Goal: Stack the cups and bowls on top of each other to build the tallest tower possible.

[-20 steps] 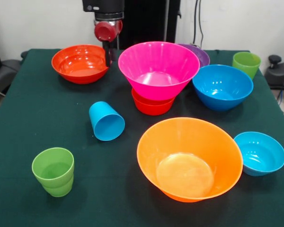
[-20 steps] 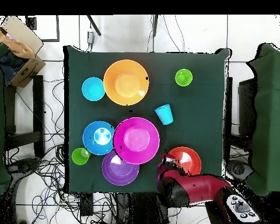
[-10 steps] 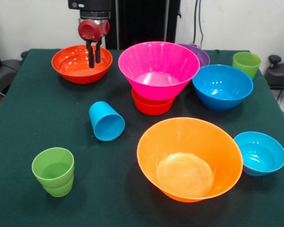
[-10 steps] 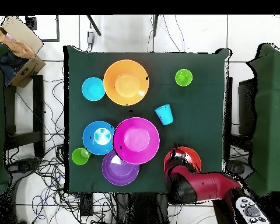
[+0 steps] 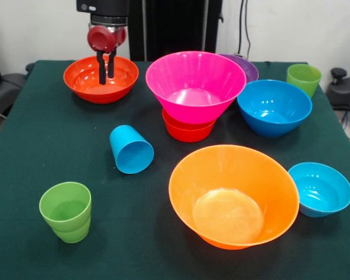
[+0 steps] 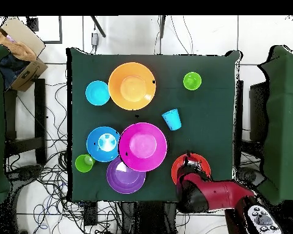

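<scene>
My gripper (image 5: 106, 74) hangs inside the rim of the medium red-orange bowl (image 5: 99, 81) at the back left, its two fingers wide open with nothing between them. From overhead, the gripper (image 6: 188, 163) and arm cover part of that bowl (image 6: 201, 163). The large pink bowl (image 5: 195, 84) sits in the small red-orange bowl (image 5: 186, 132), with the purple bowl (image 5: 248, 67) behind it. Standing apart are the blue bowl (image 5: 274, 108), the large orange bowl (image 5: 233, 195) and the small blue bowl (image 5: 321, 189). A sky blue cup (image 5: 131, 150) lies on its side. Green cups stand front left (image 5: 66, 211) and back right (image 5: 304, 79).
The dark green table (image 5: 52, 146) has open cloth along its left side and between the lying cup and the orange bowl. Black chairs (image 6: 21, 116) and cables surround the table, and a cardboard box (image 6: 18, 46) sits beyond one corner.
The gripper has travelled from beside the pink bowl's rim to over the medium red-orange bowl, and its fingers have turned to show a gap. Cups and bowls have not moved.
</scene>
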Controlling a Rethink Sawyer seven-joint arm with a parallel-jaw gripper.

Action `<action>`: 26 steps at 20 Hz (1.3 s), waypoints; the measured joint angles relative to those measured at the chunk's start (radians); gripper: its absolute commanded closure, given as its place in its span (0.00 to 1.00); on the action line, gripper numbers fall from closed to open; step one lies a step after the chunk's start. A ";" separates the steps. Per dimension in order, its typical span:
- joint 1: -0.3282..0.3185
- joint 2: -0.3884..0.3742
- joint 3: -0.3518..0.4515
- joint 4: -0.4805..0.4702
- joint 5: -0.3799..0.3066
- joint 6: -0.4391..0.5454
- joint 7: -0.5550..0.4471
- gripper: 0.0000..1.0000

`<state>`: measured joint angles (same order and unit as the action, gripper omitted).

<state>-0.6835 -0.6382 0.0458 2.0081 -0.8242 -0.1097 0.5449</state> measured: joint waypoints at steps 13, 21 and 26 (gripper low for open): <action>-0.027 0.051 -0.006 -0.039 -0.087 -0.011 0.000 0.00; -0.067 0.095 0.009 -0.073 -0.154 -0.014 0.000 0.00; -0.091 0.123 0.032 -0.089 -0.190 -0.014 0.000 0.00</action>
<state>-0.7749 -0.5148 0.0782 1.9193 -1.0145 -0.1239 0.5449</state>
